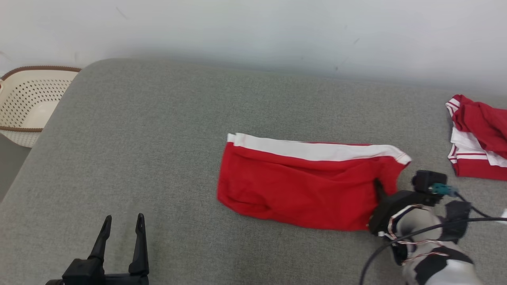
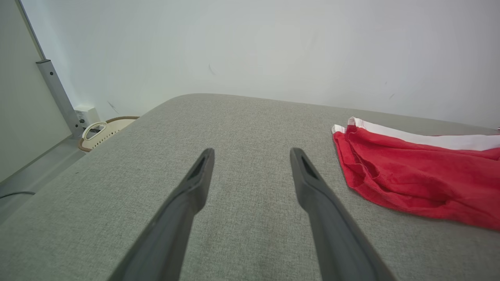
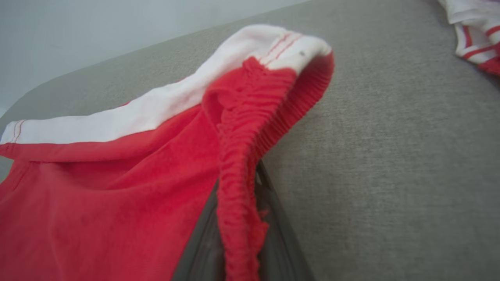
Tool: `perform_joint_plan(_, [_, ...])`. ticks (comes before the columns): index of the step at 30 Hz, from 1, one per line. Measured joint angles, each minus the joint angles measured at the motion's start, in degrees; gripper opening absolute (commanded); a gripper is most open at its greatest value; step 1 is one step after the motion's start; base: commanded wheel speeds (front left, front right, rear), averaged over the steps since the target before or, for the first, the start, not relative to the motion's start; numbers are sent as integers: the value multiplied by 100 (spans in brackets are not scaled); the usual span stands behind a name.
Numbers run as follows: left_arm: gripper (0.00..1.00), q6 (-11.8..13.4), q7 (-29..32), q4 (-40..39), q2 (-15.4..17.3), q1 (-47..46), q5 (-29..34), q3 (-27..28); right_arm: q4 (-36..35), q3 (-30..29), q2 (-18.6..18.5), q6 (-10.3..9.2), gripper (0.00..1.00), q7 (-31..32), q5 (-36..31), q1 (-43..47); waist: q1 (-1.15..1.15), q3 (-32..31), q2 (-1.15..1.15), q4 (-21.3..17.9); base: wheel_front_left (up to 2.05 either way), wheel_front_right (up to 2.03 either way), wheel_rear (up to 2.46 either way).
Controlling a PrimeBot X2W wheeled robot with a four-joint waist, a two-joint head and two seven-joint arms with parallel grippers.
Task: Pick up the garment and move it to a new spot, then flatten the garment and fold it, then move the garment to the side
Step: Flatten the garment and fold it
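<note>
As the red shorts (image 1: 301, 186) at the grey pad's (image 1: 158, 138) middle seem due for shifting, their waistband is clenched by R gripper (image 1: 378, 187), L gripper (image 1: 123, 217) is parked agape nr front-left corner, and jersey (image 1: 479, 122) is seen crumpled at its right edge.

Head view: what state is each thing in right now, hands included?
folded red garment: folded flat, white stripe along its far edge.
right hand: shut on the folded red garment's gathered end.
left hand: open, holding nothing, apart from the fabric.
crumpled red-and-white garment: bunched and unfolded, far right.
basket: upright, far left.
</note>
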Motion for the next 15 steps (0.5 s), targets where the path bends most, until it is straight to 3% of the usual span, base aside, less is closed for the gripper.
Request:
perform_joint_plan(7, [100, 7, 0, -3, -1, 81, -20, 4, -541, 304, -661, -1, 0, 197, 474, 140, 0, -48, 0, -126, 0, 0, 0])
perform_joint_plan(15, [100, 16, 0, -1, 0, 89, -56, -79, -1892, 645, -597, -1, 0, 672, 1614, 343, 0, -60, 0, -183, 0, 0, 0])
